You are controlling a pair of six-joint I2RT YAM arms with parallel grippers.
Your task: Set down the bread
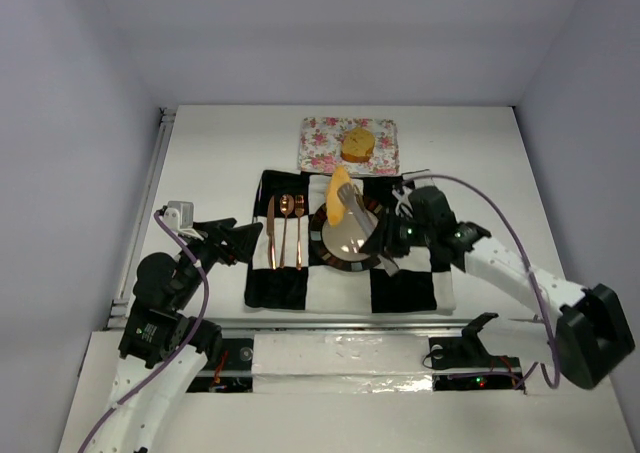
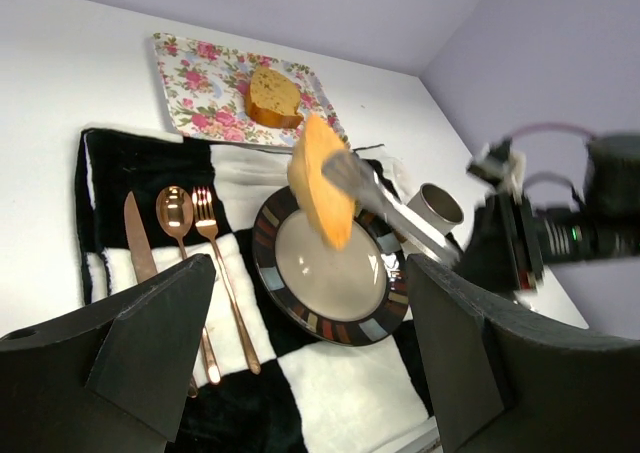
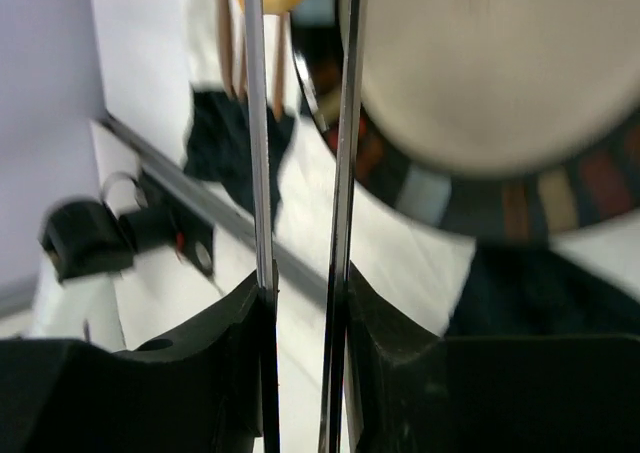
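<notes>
My right gripper is shut on a pair of metal tongs. The tongs pinch the elongated yellow-orange bread slice and hold it tilted in the air over the far edge of the striped-rim plate. The left wrist view shows the slice in the tongs above the plate. The rounder brown chunk lies on a floral tray at the back. My left gripper is open and empty, left of the cutlery. In the right wrist view the tong arms run between my fingers.
A copper knife, spoon and fork lie left of the plate on a black-and-white checked cloth. A grey cup stands right of the plate. A metal rail runs along the table's near edge.
</notes>
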